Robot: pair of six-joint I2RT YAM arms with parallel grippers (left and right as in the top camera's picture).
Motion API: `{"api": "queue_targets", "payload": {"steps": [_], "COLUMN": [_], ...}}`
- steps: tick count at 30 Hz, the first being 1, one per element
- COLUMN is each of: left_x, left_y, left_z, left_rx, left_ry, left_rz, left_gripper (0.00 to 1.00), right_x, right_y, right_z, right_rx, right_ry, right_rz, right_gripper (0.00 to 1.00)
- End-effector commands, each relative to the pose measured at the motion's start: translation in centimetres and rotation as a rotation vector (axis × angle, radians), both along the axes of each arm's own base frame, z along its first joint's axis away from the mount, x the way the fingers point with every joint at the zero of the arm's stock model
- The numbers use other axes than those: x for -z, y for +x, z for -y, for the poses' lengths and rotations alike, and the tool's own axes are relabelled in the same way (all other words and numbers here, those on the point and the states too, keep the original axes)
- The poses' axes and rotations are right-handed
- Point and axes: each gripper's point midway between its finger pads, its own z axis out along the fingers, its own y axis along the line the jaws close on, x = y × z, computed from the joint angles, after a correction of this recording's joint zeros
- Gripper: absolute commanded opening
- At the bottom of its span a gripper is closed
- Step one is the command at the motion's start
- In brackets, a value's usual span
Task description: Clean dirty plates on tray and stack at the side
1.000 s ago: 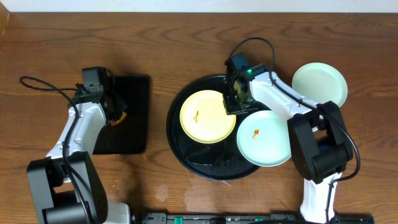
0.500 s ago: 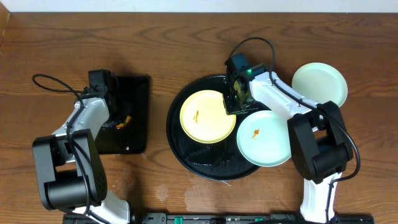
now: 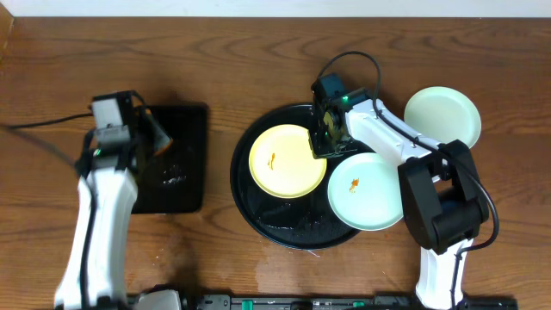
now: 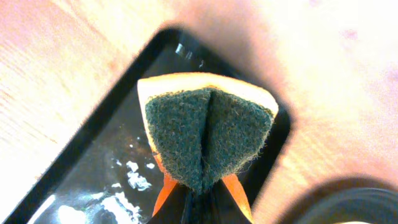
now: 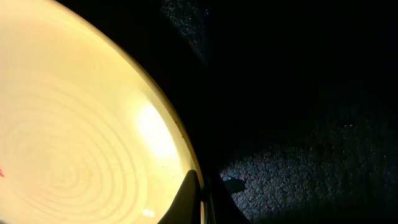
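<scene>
In the left half of the overhead view, the left gripper [image 4: 198, 198] is closed on a folded sponge [image 4: 208, 134]. The sponge's dark green scouring face is turned to the wrist camera and an orange edge shows along its top. It hangs above the upper part of the rectangular black tray [image 3: 185, 185], where white flecks of foam [image 4: 134, 180] lie on the glossy bottom. The round black tray [image 3: 258, 215] sits at the centre of the wooden table [image 3: 215, 69]. The pale yellow plate [image 3: 287, 164] lies in the left part of it, with a small orange smear [image 3: 272, 160] left of the plate's middle. The right gripper [image 3: 328, 145] is at that plate's right edge; in the right wrist view its jaws stand narrow, pinching the rim, one finger above and one beneath. A mint plate [image 3: 370, 202] with its own orange mark lies at the tray's lower right, overhanging the raised rim. A second mint plate [image 3: 442, 116] rests on the table at the upper right, off the tray and just beside the right arm.
</scene>
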Motion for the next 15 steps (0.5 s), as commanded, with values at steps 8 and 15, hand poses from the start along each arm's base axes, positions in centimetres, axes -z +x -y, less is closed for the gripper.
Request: {"api": "queue_targets", "payload": {"steps": [8, 15], "left_x": [1.8, -0.1], "left_y": [-2.6, -0.6], "left_z": [1.7, 4.1], "left_rx": [0.047, 0.175], "left_ry": [-0.073, -0.165], "left_rz": [-0.098, -0.013], "left_gripper": [0.08, 0.08], "right_x": [0.3, 0.3], "right_y": [0.5, -0.2], "right_z": [0.1, -1.3], "right_rx": [0.005, -0.041], "right_ry": [-0.028, -0.027], "right_rz": [0.018, 0.023], "right_gripper": [0.36, 0.08]}}
